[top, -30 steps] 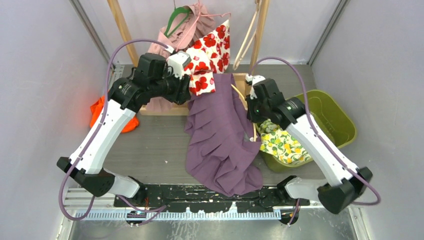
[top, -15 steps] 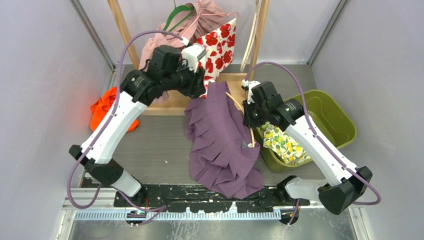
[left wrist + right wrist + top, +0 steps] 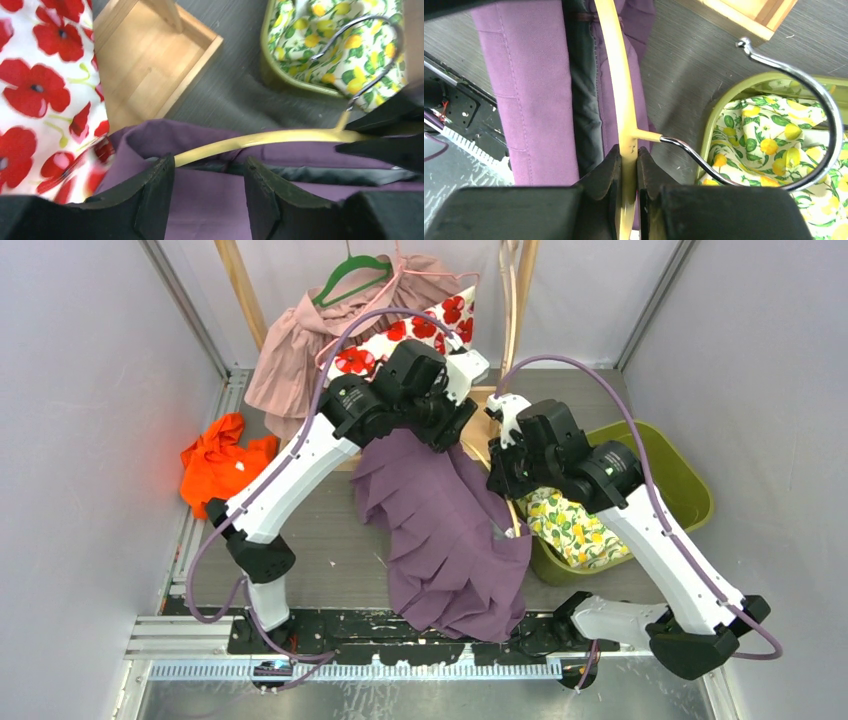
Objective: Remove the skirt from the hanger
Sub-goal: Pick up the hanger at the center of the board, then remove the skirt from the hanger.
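purple pleated skirt (image 3: 215,220) sits between the parted jaws of the left gripper (image 3: 209,164); pale wooden hanger (image 3: 616,75) runs straight ahead from the right gripper (image 3: 628,152), clamped on it.

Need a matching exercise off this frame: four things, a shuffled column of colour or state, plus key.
1. skirt
2. hanger
3. bin
4. crumpled cloth by the wall

A. olive green, holds lemon-print fabric
B. purple, pleated
C. orange
D. clamped in the right gripper

Pairs: 1-B, 2-D, 3-A, 4-C
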Motion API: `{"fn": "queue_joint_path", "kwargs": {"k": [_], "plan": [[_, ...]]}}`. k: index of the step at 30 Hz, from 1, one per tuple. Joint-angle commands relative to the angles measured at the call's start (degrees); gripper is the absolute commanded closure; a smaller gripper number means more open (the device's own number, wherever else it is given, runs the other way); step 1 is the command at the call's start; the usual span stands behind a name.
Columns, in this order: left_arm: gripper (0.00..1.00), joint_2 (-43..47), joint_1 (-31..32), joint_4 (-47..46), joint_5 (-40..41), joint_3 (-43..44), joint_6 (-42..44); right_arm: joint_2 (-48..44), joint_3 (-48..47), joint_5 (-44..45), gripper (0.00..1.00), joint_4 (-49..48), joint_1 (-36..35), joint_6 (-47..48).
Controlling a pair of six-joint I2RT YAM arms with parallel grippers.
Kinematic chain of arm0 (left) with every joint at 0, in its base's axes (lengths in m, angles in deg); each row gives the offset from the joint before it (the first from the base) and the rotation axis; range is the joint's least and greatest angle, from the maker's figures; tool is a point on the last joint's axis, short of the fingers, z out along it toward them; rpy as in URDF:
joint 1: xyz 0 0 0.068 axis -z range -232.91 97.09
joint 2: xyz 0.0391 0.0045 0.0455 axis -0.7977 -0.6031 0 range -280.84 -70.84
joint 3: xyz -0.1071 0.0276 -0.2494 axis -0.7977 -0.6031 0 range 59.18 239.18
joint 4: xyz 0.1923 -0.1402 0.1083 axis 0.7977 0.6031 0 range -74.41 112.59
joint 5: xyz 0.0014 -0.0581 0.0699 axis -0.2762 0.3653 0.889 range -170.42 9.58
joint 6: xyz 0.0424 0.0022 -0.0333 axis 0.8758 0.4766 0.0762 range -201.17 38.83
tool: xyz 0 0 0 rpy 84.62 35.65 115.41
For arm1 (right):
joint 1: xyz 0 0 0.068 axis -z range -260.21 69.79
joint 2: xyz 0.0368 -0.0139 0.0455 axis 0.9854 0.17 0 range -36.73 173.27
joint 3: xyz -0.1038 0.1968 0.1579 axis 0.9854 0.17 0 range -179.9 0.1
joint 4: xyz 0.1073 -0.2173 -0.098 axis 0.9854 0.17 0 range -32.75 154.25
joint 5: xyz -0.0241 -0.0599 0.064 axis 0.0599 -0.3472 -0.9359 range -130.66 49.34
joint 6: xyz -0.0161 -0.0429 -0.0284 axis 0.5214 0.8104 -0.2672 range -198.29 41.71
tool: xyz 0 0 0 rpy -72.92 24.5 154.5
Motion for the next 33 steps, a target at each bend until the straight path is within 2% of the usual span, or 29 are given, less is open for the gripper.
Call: {"fn": "queue_joint_path", "kwargs": {"k": [1,10,23,33], "plan": [[0.46,4.45,-0.35,2.27,6.63,-2.08,3.08,-3.61,-4.41,-1.07,0.99,-2.71,-0.39,0.23],[0.45,10.44,-0.39,1.33,13.66,-6.77,6.53,-3.70,-6.36,-0.68,0.99,-0.37,-0.58,0.97],[0.43,8.21,-0.47,-0.08,16.30,-5.18,9.03,-4.52,-8.59,-1.16,0.99,2.20,-1.26,0.77],[0.35,6.44,-0.48,-0.54,10.82,-0.10,6.36,-3.95,-8.69,-0.82,0.99,2.33,-1.48,1.28]]}}
